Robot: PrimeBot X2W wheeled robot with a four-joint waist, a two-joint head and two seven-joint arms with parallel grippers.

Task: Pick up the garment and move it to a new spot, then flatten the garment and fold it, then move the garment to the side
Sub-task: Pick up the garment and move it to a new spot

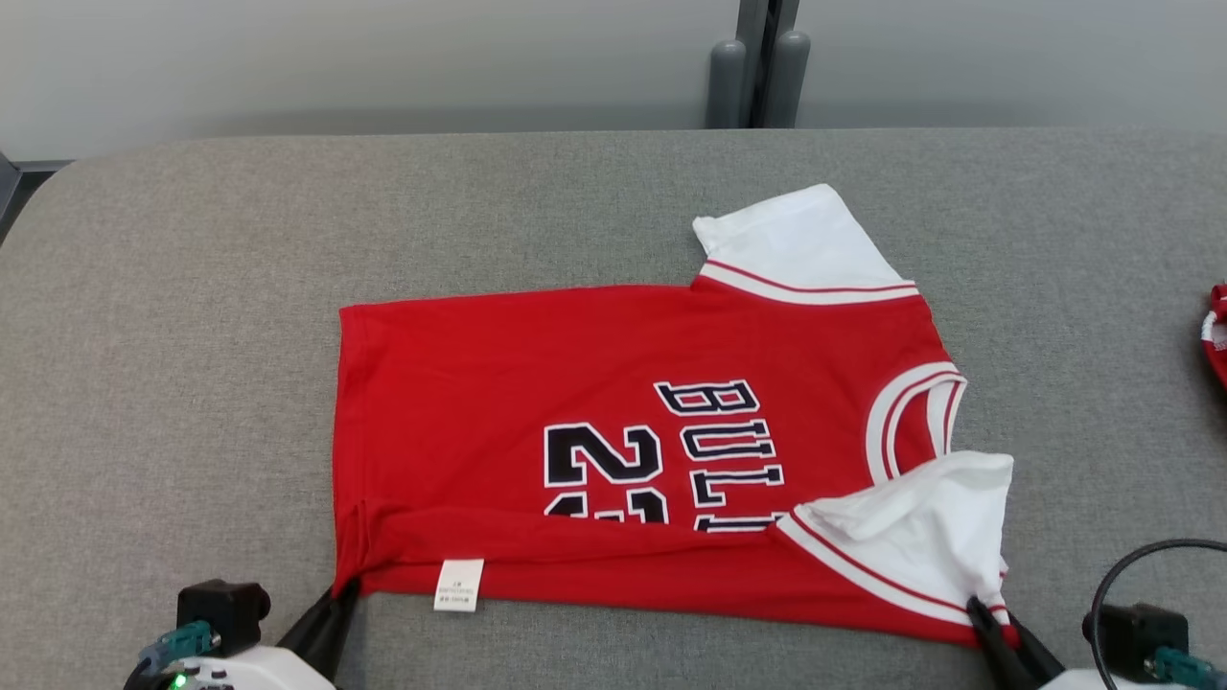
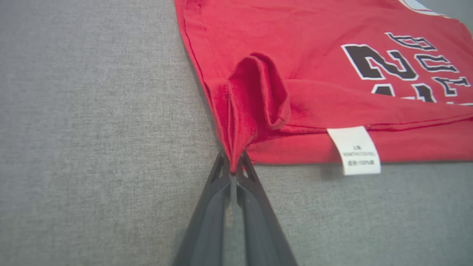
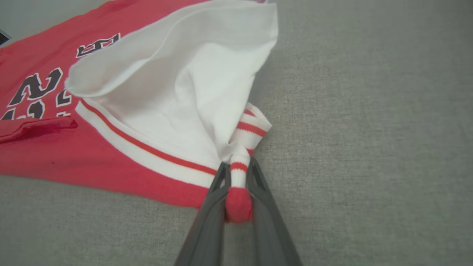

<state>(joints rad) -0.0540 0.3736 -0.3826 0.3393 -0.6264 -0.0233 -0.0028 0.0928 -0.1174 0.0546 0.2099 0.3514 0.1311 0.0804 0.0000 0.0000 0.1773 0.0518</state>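
Since both grippers stand at the near edge of the jersey (image 1: 594, 383), the finding turns on how the cloth lies from them; it rests on the grey table (image 1: 192, 335), mid-surface and somewhat to the robot's right, extending away from the jaws toward the far side; its long axis runs left to right across the head view, hem to the robot's left, collar and sleeves to its right. The left gripper (image 1: 340, 599) is pinched fully together on the near hem corner, a bunched ridge of red cloth rising from between the jaws in the left wrist view; the right gripper (image 1: 983, 613) is closed on a thicker wad, the red-and-white striped band at the near sleeve (image 1: 920, 522), with a red nub of cloth showing between its jaws in the right wrist view. A strip along the near edge is turned over onto the front, covering the lower part of the lettering, with a white label (image 1: 458, 585) exposed just beside the left gripper; the near sleeve is puckered and partly lifted; the far sleeve (image 1: 796, 240) lies flat. Neither arm is nearer overall: each holds its own end of the near long edge. Judgement: the coming move would open both grippers and release this edge where it lies. A second red item (image 1: 1215, 335) sits at the table's right margin, well apart.
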